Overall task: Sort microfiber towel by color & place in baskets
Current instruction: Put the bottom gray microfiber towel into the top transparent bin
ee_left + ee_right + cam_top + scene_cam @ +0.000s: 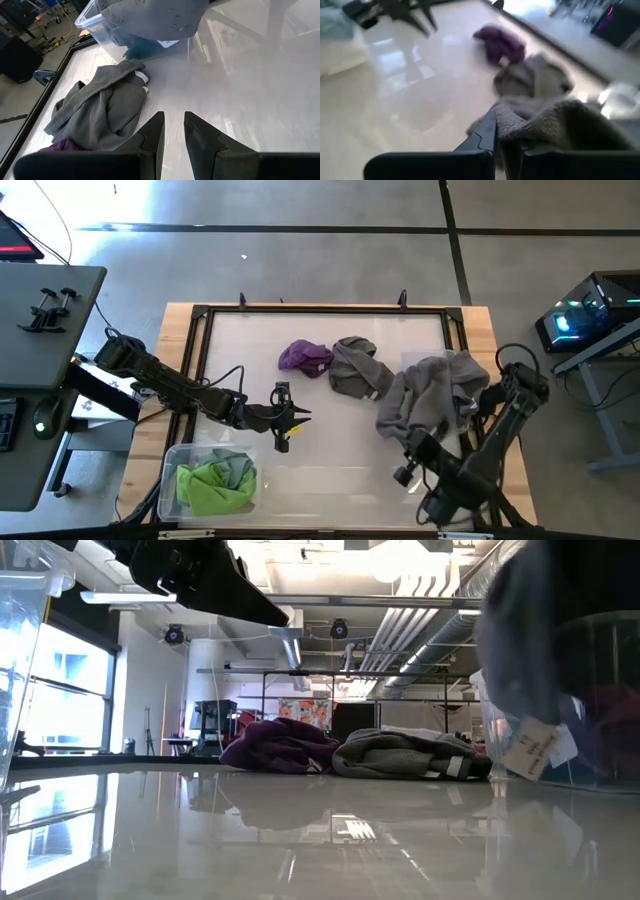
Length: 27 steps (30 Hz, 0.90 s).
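Grey cloth hangs from the right gripper (502, 142), whose jaws are clamped on a fold of a large grey towel (432, 395); the rest of it drapes over the smaller clear basket (107, 37) at the right side of the table (350, 480). The right arm reaches in from the table's near right corner, elbow bent out toward the right edge. The left arm stretches from the left edge toward the middle, its left gripper (293, 418) well above bare tabletop, jaws slightly apart with nothing between them.

A purple towel (305, 358) and a second grey towel (358, 367) lie just beside each other toward the far side, apart from both grippers. The wide shallow basket (175, 465) sits at the near left corner, holding a lime green towel (212, 488) with a muted teal-green one (237, 469) against it. Between the two baskets the near half of the table is open surface.
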Each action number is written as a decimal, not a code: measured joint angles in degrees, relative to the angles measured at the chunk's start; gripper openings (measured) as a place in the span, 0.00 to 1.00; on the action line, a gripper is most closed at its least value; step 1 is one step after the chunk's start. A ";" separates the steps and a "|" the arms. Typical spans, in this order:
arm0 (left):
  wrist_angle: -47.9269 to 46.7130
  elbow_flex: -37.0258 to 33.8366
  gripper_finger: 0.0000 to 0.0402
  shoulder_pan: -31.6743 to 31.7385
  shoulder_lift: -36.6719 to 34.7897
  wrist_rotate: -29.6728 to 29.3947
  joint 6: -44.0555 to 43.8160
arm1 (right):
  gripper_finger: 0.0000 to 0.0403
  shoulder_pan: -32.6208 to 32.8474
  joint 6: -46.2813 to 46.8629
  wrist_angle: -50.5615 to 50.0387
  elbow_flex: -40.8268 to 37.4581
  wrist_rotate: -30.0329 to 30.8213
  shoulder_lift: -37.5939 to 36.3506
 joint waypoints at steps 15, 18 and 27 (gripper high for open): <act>0.87 0.00 0.15 0.02 0.00 -0.02 0.33 | 0.01 -15.23 -28.46 0.05 1.57 -3.98 -12.33; 1.41 0.00 0.15 -0.20 0.00 0.00 0.37 | 0.01 -15.44 -25.80 -0.04 -1.12 -8.63 -17.48; 1.33 0.00 0.15 -0.57 0.00 0.02 0.48 | 0.01 -16.06 -10.53 -0.12 -19.66 -18.92 -31.51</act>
